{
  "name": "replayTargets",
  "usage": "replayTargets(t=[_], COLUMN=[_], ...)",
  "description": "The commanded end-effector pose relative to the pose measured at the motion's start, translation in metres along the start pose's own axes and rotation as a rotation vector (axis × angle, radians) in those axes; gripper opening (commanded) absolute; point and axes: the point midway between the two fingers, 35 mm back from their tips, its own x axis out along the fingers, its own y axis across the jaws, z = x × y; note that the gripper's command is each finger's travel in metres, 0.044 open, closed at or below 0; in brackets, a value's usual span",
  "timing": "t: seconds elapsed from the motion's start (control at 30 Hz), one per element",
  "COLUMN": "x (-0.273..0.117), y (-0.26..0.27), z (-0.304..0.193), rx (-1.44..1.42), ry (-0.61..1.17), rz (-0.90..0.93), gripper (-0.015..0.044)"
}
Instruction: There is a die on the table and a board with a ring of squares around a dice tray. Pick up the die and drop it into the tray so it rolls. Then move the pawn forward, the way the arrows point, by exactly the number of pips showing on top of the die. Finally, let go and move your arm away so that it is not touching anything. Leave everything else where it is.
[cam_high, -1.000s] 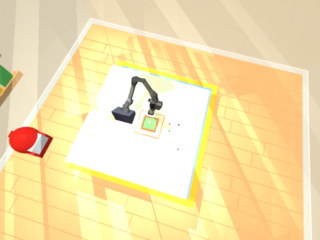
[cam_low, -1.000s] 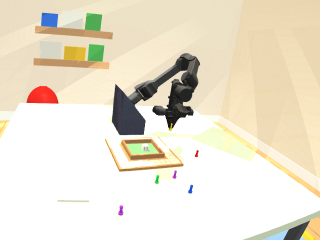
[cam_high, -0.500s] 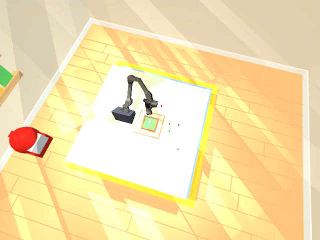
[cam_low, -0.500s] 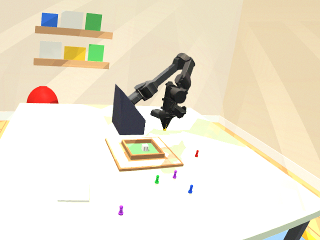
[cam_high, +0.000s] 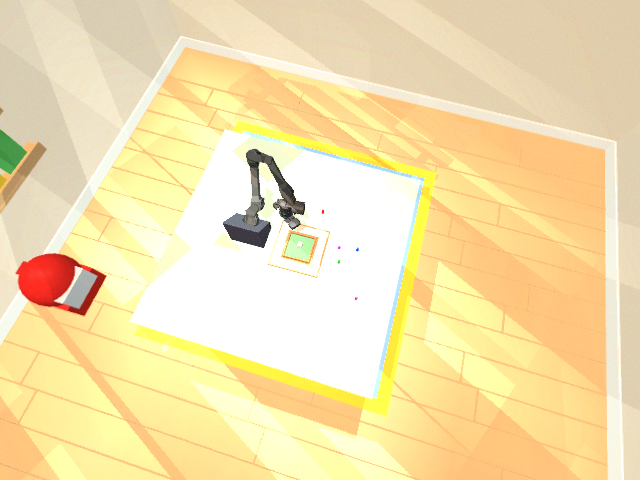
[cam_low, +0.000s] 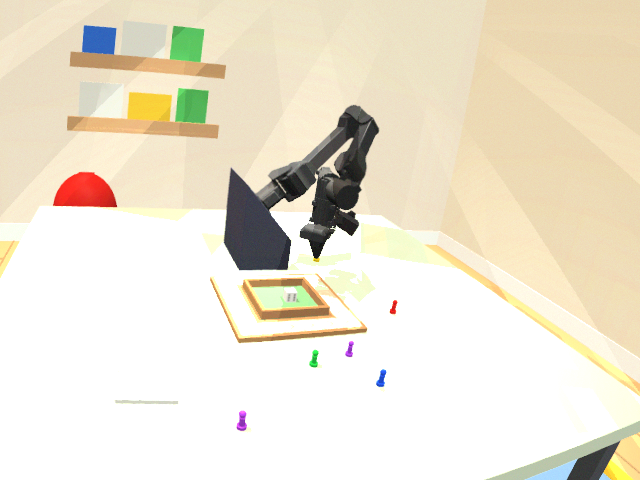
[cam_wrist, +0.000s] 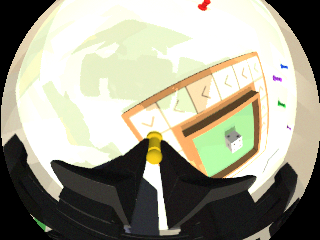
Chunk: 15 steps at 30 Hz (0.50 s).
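Yellow pawn (cam_low: 316, 259) (cam_wrist: 154, 148) pinched in nearly closed claw (cam_high: 293, 225) (cam_low: 316, 257) (cam_wrist: 154, 143), aloft; dice tray (cam_high: 313, 250) (cam_low: 295, 313) (cam_wrist: 256, 125) at its three o'clock, wrist view.

White tbl (cam_high: 258, 310) (cam_low: 129, 310) (cam_wrist: 115, 65) here, clock read off the exterior view, board (cam_high: 319, 253) (cam_low: 240, 312) (cam_wrist: 200, 95) as centre, lying flat! Dark base block (cam_high: 247, 235) (cam_low: 258, 237) at 11 o'clock. Red pawn (cam_high: 323, 211) (cam_low: 393, 307) (cam_wrist: 204, 5) upright, 3 o'clock! Purple pawn (cam_high: 339, 247) (cam_low: 349, 349) (cam_wrist: 277, 78) at 4, blue pawn (cam_high: 357, 249) (cam_low: 381, 378) (cam_wrist: 284, 66) same dir., farther out! Green pawn (cam_high: 338, 261) (cam_low: 314, 359) (cam_wrist: 282, 104), 5 o'clock. Second purple pawn (cam_high: 355, 298) (cam_low: 241, 421) (cam_wrist: 289, 128), approx. 7, well apart. Thin pale item (cam_low: 146, 401) flat at 8, ID unclear!
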Motion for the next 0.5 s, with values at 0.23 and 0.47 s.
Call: replayTargets(t=[0.23,0.47], x=[0.01,0.03], y=[0.006,0.006], z=[-0.008,-0.008], rx=[-0.071,-0.071], ry=[-0.001,-0.001], rz=[0.004,0.004], gripper=[0.0,0.0])
